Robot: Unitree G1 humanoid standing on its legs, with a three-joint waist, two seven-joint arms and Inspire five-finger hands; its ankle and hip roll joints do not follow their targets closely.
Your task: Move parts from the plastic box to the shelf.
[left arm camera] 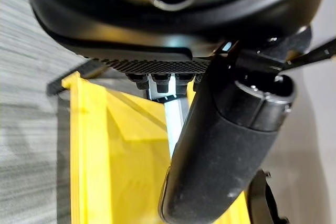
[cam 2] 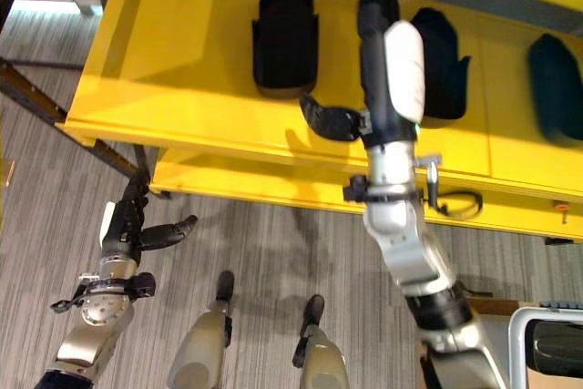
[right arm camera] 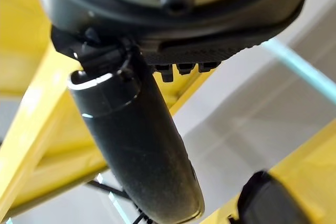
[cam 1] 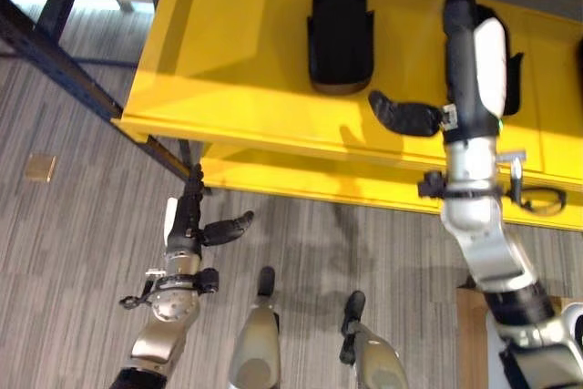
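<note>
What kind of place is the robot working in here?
Probably a workshop or storeroom for parts: a yellow shelf on a dark metal frame, identical black parts set in a row on it, and grey striped carpet underneath.

Black parts [cam 2: 285, 35] dot the yellow shelf [cam 2: 182, 88], bare gaps between them giving passage

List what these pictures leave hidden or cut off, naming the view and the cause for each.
- Middle part on the shelf: partly behind the right arm.
- Right-most part: cut by the right eye view's edge.
- Box: cut off at the corner, contents unclear.
</note>
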